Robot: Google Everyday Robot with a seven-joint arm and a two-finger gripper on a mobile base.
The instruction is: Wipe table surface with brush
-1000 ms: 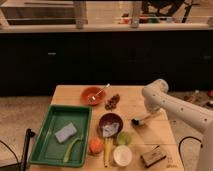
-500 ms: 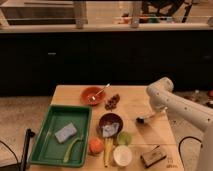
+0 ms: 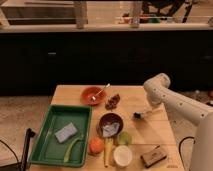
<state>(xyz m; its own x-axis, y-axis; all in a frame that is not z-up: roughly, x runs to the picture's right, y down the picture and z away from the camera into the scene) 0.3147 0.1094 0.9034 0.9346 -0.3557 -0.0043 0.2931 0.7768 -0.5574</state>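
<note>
The brush [image 3: 140, 115] has a dark head and a light handle. It lies low over the wooden table [image 3: 150, 135] at the right middle. My gripper [image 3: 153, 110] hangs from the white arm [image 3: 159, 89] at the table's right side and is shut on the brush's handle end. The brush head points left, toward the brown bowl [image 3: 110, 124]. The fingers are mostly hidden by the wrist.
A red bowl with a spoon [image 3: 92, 94] and brown scraps [image 3: 112, 101] sit at the back. A green tray [image 3: 49, 145] holds a grey sponge [image 3: 66, 132]. An orange [image 3: 96, 145], banana [image 3: 108, 154], green apple [image 3: 125, 137], white cup [image 3: 122, 155] and brown block [image 3: 153, 156] sit in front.
The arm's elbow has shifted to the right and back. The brush has moved with it a little away from the front edge, across the table's right part.
</note>
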